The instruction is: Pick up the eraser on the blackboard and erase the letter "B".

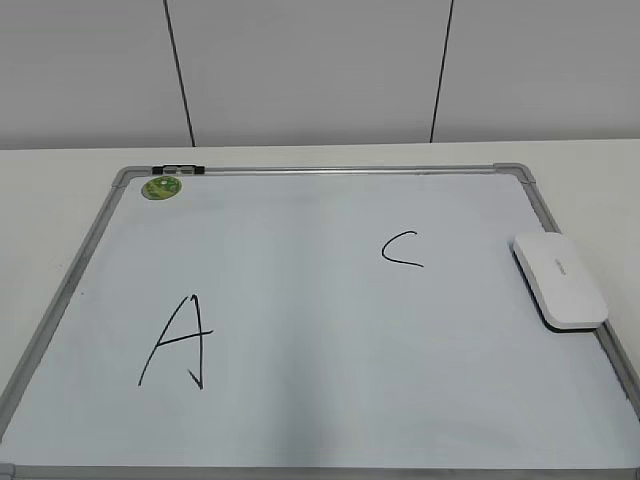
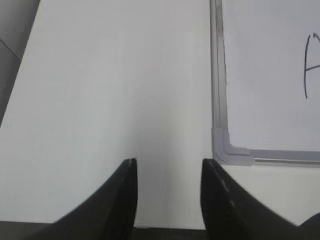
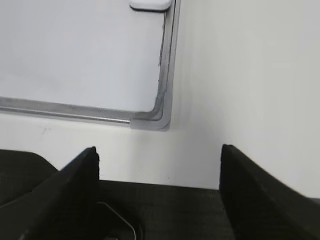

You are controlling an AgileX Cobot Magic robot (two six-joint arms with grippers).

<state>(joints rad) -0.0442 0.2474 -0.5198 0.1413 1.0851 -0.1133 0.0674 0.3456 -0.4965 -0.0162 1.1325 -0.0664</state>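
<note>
The blackboard (image 1: 320, 330) is a white-surfaced board with a grey frame and lies flat on the table. The eraser (image 1: 560, 279), a white oblong block, rests on the board's right edge; its near end also shows in the right wrist view (image 3: 149, 5). A black "A" (image 1: 178, 342) and "C" (image 1: 400, 249) are on the board. No letter "B" shows on the board. My left gripper (image 2: 169, 162) is open and empty over the table beside the board's corner (image 2: 227, 149). My right gripper (image 3: 159, 150) is open and empty near the board's other corner (image 3: 160, 112). Neither gripper shows in the exterior view.
A small round green magnet (image 1: 162, 187) sits at the board's far left corner, next to a dark clip (image 1: 178, 170) on the frame. White table (image 1: 60, 190) surrounds the board. A pale wall with dark seams stands behind.
</note>
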